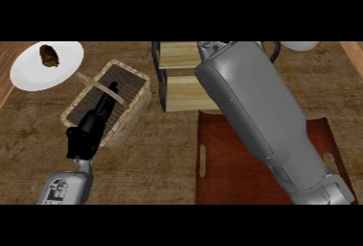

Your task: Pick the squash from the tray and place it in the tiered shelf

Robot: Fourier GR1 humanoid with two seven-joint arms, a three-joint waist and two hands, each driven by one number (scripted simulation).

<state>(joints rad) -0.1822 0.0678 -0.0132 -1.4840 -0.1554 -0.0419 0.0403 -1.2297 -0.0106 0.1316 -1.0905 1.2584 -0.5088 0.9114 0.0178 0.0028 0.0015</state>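
The tiered shelf (183, 91) stands at the top centre, a dark frame with two light wooden boards. In front of it lies the red-brown tray (230, 168), and no squash shows on its bare part. My right forearm (262, 120) stretches from the lower right across the tray and over the shelf to the view's top edge. Its hand lies past that edge, so neither the hand nor anything in it can be seen. My left hand (89, 132) rests at the left, fingers straight, over the front of a wicker basket.
A wicker basket (135, 103) with a handle sits left of the shelf. A white plate (35, 69) with a brown item (48, 56) is at the upper left. Part of another white object (301, 45) shows at the top right.
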